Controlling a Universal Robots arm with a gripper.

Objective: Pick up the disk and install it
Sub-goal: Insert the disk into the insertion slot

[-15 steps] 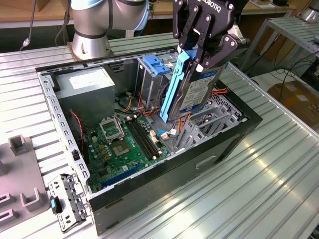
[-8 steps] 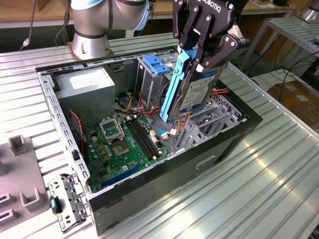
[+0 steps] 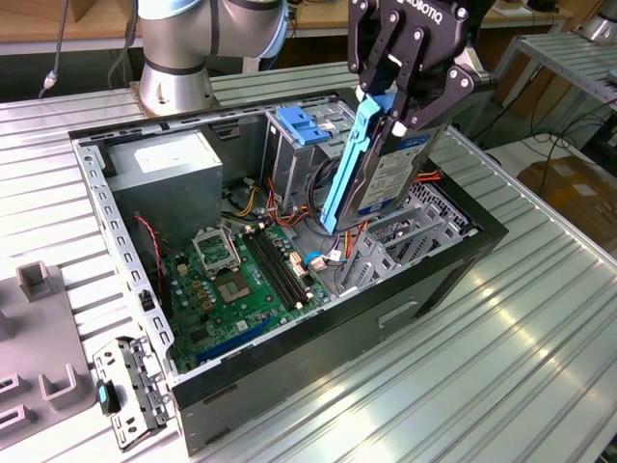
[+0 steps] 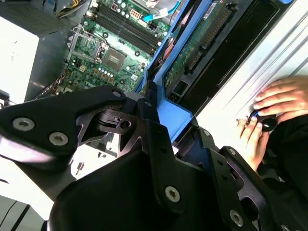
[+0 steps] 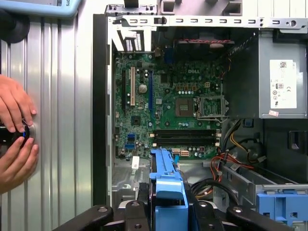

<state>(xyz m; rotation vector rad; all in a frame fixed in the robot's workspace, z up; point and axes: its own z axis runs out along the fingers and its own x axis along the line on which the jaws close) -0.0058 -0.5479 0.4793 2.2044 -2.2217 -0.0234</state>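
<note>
My gripper [image 3: 400, 101] is shut on the disk [image 3: 390, 178], a silver drive with a white-and-blue label and blue side rails. I hold it tilted, one end down, over the open computer case [image 3: 289, 323], above the metal drive cage [image 3: 410, 227] at the exterior view's right end. The disk's lower tip hangs just over the cables beside the motherboard [image 3: 241, 280]. The second wrist view has the disk's green circuit side [image 4: 202, 43] and blue rail [image 4: 175, 115] running out from the black fingers [image 4: 154, 134]. The first wrist view has the blue rail [image 5: 168, 187] between them.
A grey power supply [image 3: 169, 174] fills the case's far corner. A blue bracket [image 3: 304, 125] tops the inner cage. A person's hands [image 5: 14, 130] rest on the ribbed table beside the case. A grey fixture [image 3: 39, 338] and a loose metal panel [image 3: 135, 391] lie at the exterior view's left.
</note>
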